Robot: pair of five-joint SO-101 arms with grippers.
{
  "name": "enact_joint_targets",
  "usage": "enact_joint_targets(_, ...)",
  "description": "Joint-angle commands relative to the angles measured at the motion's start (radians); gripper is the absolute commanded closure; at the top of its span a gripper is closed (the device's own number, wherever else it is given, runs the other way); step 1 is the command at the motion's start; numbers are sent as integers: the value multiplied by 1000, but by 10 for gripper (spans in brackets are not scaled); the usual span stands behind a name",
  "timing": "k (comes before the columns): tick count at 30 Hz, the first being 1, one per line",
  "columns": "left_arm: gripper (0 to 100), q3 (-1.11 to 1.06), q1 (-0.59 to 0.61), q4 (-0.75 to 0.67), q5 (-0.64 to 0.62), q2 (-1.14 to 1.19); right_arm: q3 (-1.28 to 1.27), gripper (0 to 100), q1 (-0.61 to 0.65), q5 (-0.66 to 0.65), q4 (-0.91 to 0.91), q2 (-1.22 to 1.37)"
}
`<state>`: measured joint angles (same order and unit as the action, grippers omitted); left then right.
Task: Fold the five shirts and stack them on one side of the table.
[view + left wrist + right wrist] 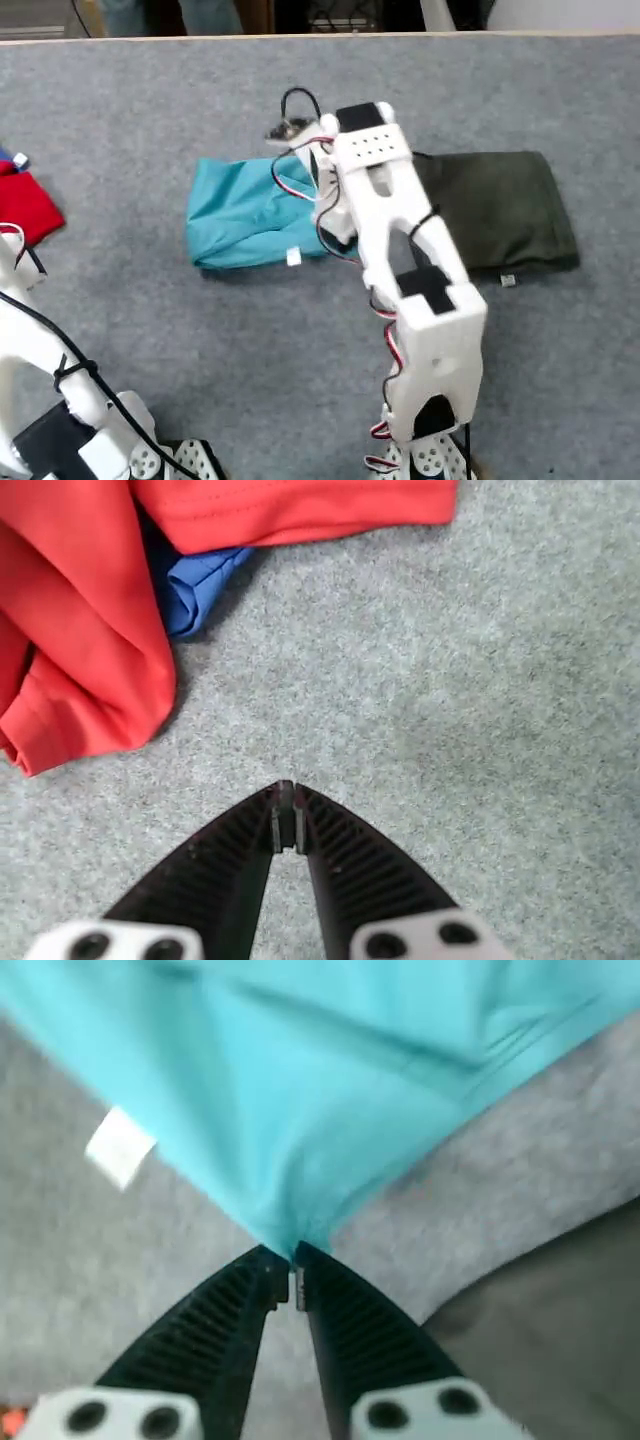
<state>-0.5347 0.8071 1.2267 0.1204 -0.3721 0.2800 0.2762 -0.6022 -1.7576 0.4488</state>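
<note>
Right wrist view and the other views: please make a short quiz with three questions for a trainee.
1. True or false: the right gripper is shut on the teal cloth shirt.
2. Which thing lies next to the teal shirt? A) dark green cloth shirt B) yellow towel C) white plate
3. Short answer: the left gripper is shut and empty; what colour is the crumpled cloth shirt near it?
Key: 1 true; 2 A; 3 red.
</note>
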Motion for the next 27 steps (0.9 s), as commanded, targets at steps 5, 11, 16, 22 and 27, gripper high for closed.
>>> enact_joint_targets(5, 970, 2, 5, -5, 9, -37, -59, 793, -12, -71, -9, -166)
enact_joint_targets(11, 970, 4, 18, -5, 9, -37, 143, 781, 23, -126, -6, -203)
enact_joint_targets(16, 970, 2, 13, -5, 8, -37, 390, 825, 137, -54, 2, -5)
enact_joint_targets(22, 970, 1, 19, -2, 8, -37, 783, 760, 167, -34, -3, 363)
enact_joint_targets(27, 970, 1, 22, -3, 8, -37, 981, 744, 169, -17, -3, 549)
